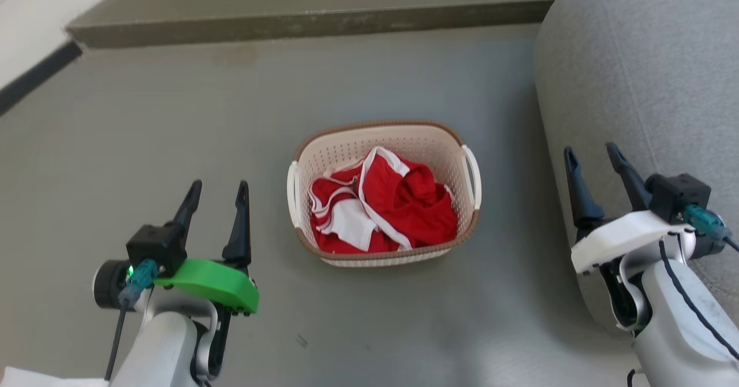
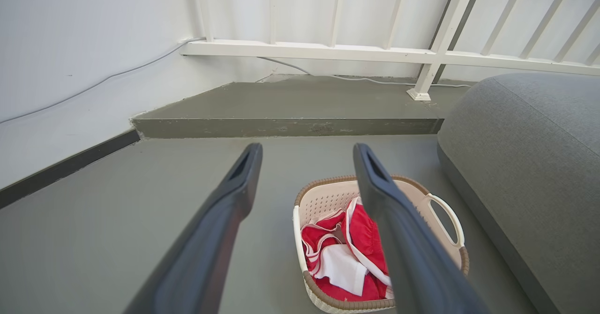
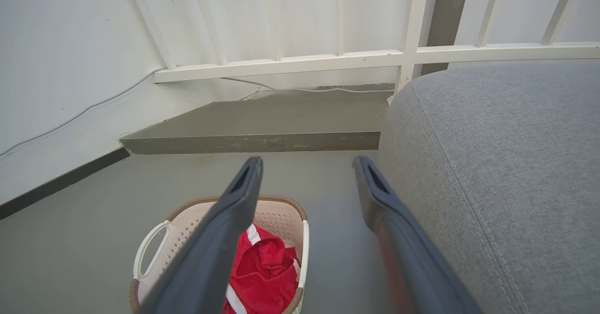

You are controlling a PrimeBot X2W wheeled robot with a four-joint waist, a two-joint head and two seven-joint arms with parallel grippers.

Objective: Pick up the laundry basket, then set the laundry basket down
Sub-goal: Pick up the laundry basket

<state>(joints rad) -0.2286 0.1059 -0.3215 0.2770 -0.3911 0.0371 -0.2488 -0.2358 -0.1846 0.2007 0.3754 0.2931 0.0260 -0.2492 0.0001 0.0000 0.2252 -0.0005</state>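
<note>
laundry basket (image 1: 404, 144) on floor (image 1: 173, 115) | left pincer (image 1: 220, 185) spread, empty, pointing forward | right pincer (image 1: 590, 149) spread, by grey cushion (image 1: 635, 58)

Grey floor (image 1: 173, 144), laundry basket (image 1: 340, 153) standing on it, grey sofa (image 1: 635, 86) alongside

A low concrete step (image 2: 290, 103) runs across the far end of the grey-green floor (image 1: 173, 144). A white railing (image 2: 328, 51) stands on the step, one post planted at its right end. Left of the step rises a white wall (image 2: 70, 47) with a dark skirting strip (image 2: 65, 166) at its foot and a thin cable (image 2: 117, 74) trailing along it. A grey fabric sofa (image 1: 635, 75) sits to the step's right.
</note>
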